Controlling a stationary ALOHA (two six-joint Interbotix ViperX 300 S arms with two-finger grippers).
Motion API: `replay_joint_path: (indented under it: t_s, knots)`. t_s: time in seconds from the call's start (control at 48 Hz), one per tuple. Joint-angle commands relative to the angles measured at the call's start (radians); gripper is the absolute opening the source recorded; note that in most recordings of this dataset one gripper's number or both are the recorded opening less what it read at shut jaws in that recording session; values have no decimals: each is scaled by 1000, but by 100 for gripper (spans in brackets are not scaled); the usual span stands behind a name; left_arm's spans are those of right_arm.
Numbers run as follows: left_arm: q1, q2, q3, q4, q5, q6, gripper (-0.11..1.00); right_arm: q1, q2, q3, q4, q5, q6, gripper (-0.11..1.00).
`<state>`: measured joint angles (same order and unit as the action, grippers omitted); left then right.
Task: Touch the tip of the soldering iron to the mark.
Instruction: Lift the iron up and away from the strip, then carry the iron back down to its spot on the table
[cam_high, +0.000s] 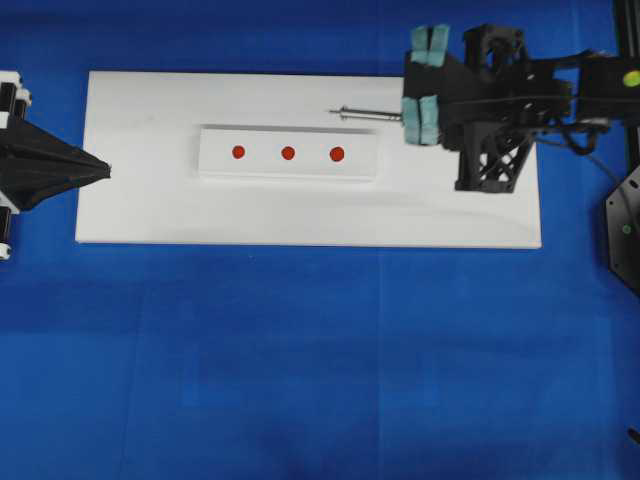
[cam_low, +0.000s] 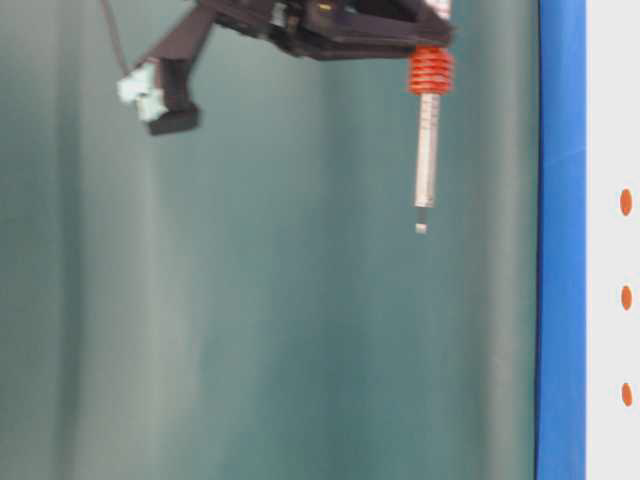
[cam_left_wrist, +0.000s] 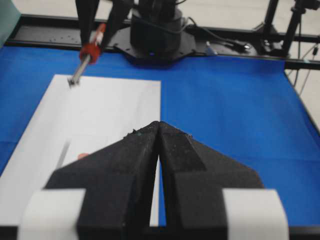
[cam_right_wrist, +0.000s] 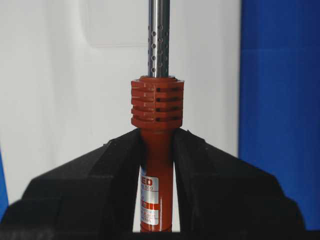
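In the right wrist view, bottom centre, the right claw (cam_right_wrist: 157, 165) is clamped on the red-orange handle of the soldering iron (cam_right_wrist: 157, 107), its silver shaft running up the frame over a white board (cam_right_wrist: 55, 90). In the overhead view, the iron's tip sits just above the rightmost red mark (cam_high: 337, 154) on a raised white strip (cam_high: 288, 153). At far left, the left claw (cam_high: 100, 171) is pressed together at the board's edge, on the blue worktop (cam_high: 300, 360).

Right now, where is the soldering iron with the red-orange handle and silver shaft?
The soldering iron is held in the right gripper. In the overhead view its tip is just above the rightmost red dot, over the white board.
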<state>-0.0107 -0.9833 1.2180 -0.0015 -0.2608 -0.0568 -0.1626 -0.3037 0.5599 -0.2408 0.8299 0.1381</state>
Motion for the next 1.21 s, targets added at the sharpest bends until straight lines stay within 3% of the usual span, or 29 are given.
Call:
replay_joint_path:
  t_s: [0.0, 0.313, 0.563, 0.73, 1.188]
  knots:
    - [-3, 3, -11, 3, -6, 0, 0, -2, -51, -41, -18, 35, -2, 6]
    - [-3, 3, -11, 2, -5, 0, 0, -2, -61, -51, -28, 64, 5, 6]
    - [-3, 3, -11, 3, -5, -2, 0, 35, -66, -44, -5, 74, 34, 6]
    - [-2, 2, -11, 3, -5, -2, 0, 112, -71, -38, -5, 77, 126, 6]
    - [-3, 2, -11, 3, -6, -2, 0, 428, -44, -46, -23, 87, 440, 6]
